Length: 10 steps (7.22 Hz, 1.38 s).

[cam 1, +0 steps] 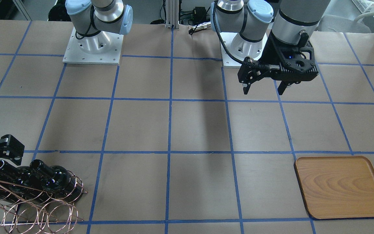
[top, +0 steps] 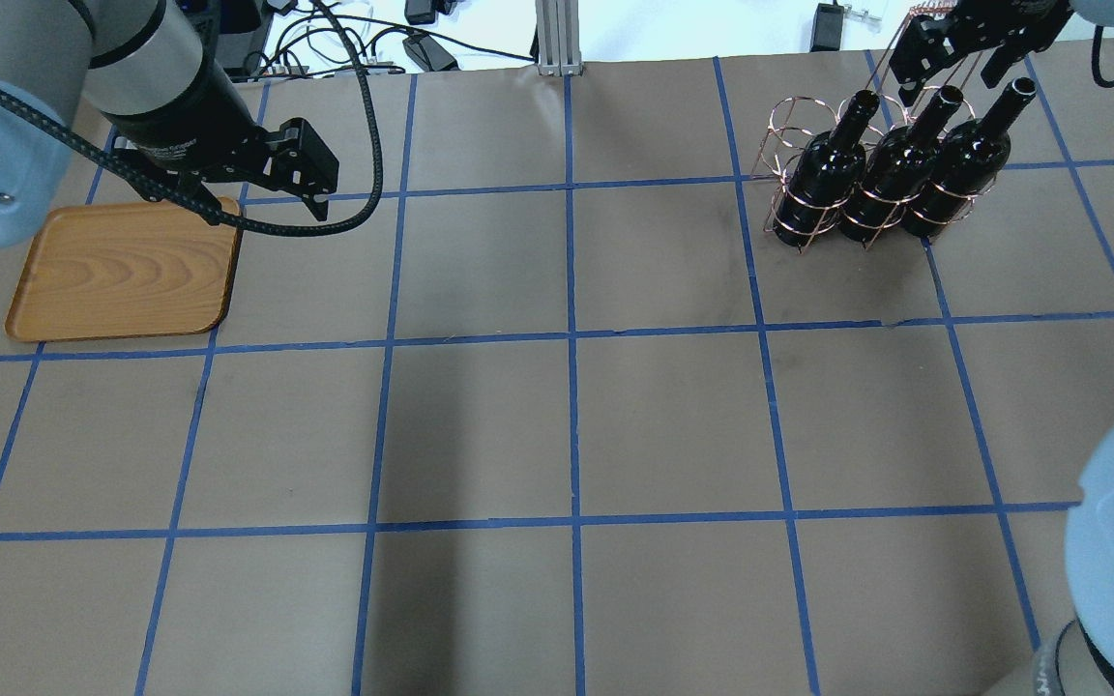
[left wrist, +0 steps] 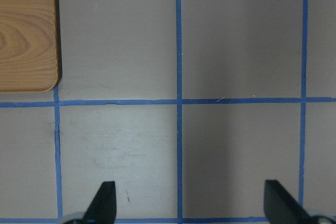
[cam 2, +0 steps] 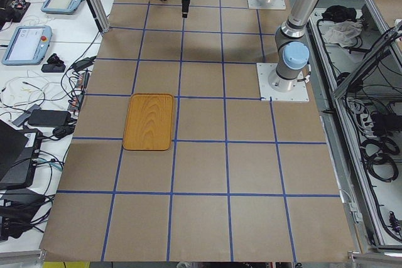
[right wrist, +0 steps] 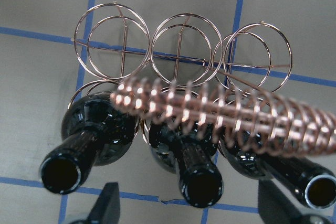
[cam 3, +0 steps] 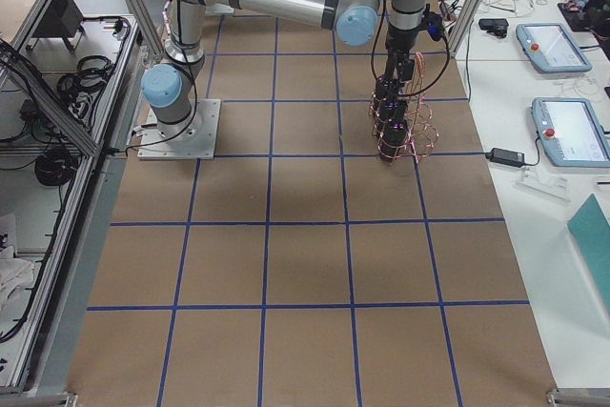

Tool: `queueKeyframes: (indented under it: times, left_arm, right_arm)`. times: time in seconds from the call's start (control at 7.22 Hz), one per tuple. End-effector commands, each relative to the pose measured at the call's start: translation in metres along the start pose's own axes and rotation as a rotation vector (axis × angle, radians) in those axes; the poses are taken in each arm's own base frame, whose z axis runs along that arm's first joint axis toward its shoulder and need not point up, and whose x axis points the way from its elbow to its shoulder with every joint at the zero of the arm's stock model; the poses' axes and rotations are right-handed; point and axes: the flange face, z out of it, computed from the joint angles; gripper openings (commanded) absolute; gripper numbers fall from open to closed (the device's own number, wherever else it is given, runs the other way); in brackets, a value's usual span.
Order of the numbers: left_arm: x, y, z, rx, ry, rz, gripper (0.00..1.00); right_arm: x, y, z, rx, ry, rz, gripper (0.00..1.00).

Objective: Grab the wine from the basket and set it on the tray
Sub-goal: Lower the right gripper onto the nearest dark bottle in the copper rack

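Three black wine bottles stand upright in the copper wire basket at the far right of the table. My right gripper is open and hovers just above the bottle tops, by the basket's coiled handle. In the right wrist view the middle bottle's mouth lies between my open fingers. The wooden tray lies empty at the far left. My left gripper is open and empty, above the table by the tray's far right corner.
The table is brown paper with a blue tape grid. The arm bases stand at the robot's side. The basket has an empty row of wire rings behind the bottles. A metal post stands at the far edge.
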Motion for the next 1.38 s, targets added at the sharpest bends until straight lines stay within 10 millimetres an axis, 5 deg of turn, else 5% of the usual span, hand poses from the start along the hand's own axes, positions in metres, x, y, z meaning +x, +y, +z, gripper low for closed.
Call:
queueKeyframes:
  times: [0.0,0.42,0.69,0.83,0.97,1.25]
  left_arm:
    - [0.000,0.000,0.001,-0.002,0.000,0.000,1.00]
    - [0.000,0.000,0.001,-0.002,0.000,0.002,1.00]
    - [0.000,0.000,0.001,-0.002,0.000,0.000,1.00]
    - [0.000,0.000,0.001,-0.002,0.000,0.000,1.00]
    - [0.000,-0.001,0.002,-0.004,0.000,0.000,1.00]
    - [0.000,-0.001,0.002,-0.002,0.000,0.002,1.00]
  right_arm:
    - [0.008,-0.006,0.020,-0.012,-0.012,0.004,0.85]
    - [0.007,-0.008,0.036,-0.029,-0.036,0.012,0.59]
    - [0.007,-0.008,0.032,-0.026,-0.033,0.033,0.24]
    - [0.006,-0.007,0.027,-0.020,-0.030,0.038,0.14]
    - [0.006,-0.006,0.020,-0.014,-0.028,0.038,0.09]
    - [0.000,0.007,-0.038,0.030,-0.010,0.043,0.08]
